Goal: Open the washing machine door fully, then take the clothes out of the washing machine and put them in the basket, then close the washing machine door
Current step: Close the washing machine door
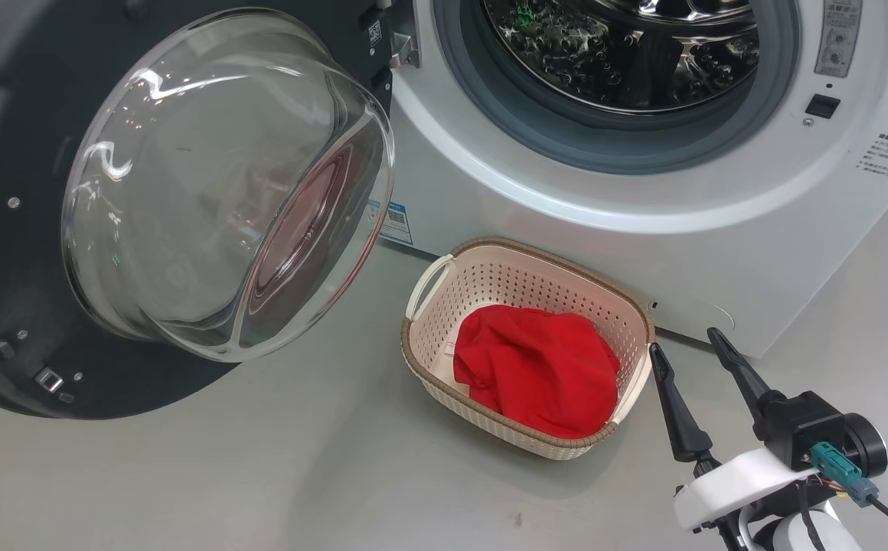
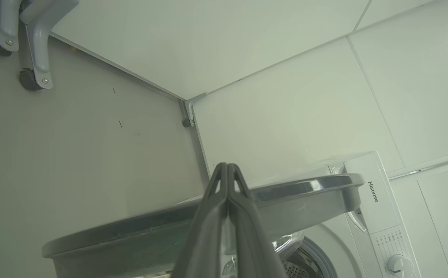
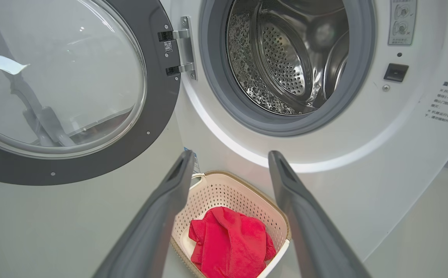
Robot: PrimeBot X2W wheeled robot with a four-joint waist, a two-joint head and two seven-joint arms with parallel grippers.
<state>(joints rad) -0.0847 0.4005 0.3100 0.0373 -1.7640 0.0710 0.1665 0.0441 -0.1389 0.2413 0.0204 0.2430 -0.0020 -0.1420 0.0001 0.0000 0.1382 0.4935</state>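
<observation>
The washing machine (image 1: pixel 643 199) stands with its door (image 1: pixel 207 191) swung wide to the left, glass bowl bulging toward me. Its steel drum (image 3: pixel 289 58) shows bare metal. On the floor in front sits the cream basket (image 1: pixel 524 268) with the red clothes (image 1: pixel 540 367) heaped inside; the right wrist view also has the basket (image 3: pixel 224 189) and the clothes (image 3: pixel 231 241). My right gripper (image 1: pixel 685 340) hovers open just right of the basket, nothing between its fingers. My left gripper (image 2: pixel 228 166) is shut, fingertips pressed together, above the door's grey rim (image 2: pixel 305 189).
Grey floor (image 1: pixel 260 474) stretches left and in front of the basket. White wall panels (image 2: pixel 285 96) meet in a corner behind the machine. A wheeled grey leg (image 2: pixel 34 46) stands at the upper left of the left wrist view. The door overhangs the floor on the left.
</observation>
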